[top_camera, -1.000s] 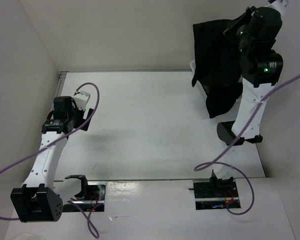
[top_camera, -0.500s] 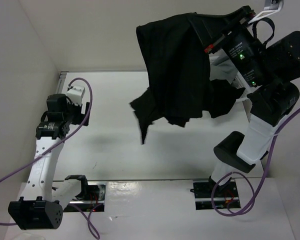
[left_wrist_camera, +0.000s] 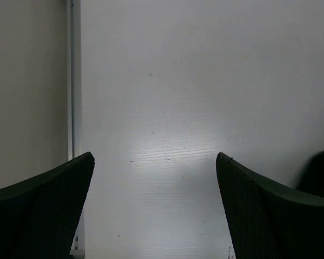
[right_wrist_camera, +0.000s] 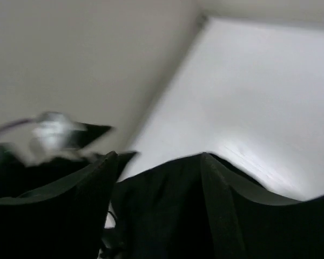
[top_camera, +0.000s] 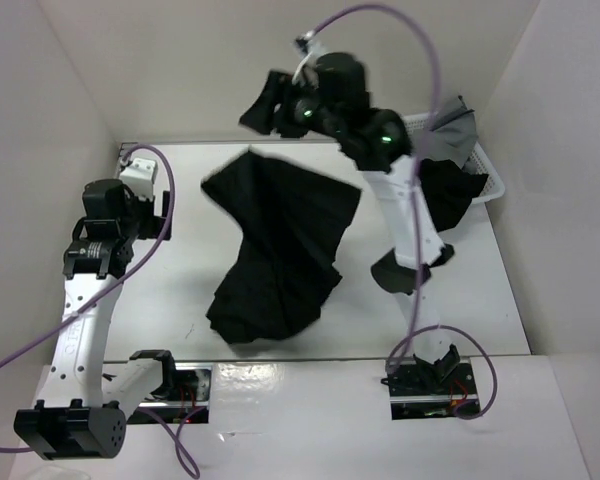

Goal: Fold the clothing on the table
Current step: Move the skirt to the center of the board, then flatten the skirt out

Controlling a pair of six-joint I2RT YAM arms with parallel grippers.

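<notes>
The right gripper [top_camera: 263, 108] is raised above the far side of the desk [top_camera: 180, 290], with its jaws apart and nothing clamped. Its own wrist camera, though blurred, shows the two dark fingers [right_wrist_camera: 59, 210] separated, with black fabric lying below the gap. Only the overhead view shows that this fabric is clear of the gripper, which is just beyond the cloth's far edge. The black garment lies on the middle of the desk, between the two arms. It is spread wide at its far end and bunched into a crumpled heap toward the near edge. The left gripper [left_wrist_camera: 154, 159] is wide open and empty over bare desk by the left wall. Its wrist view shows a dark shape at the right border, but too little of it is visible to name. Only the overhead view takes in the far right corner, where a white basket [top_camera: 492, 175] holds another black garment [top_camera: 450, 195] hanging over its side and a grey cloth [top_camera: 458, 120]. In all there are two arms, two grippers, one garment on the desk, one basket and two other cloths.
</notes>
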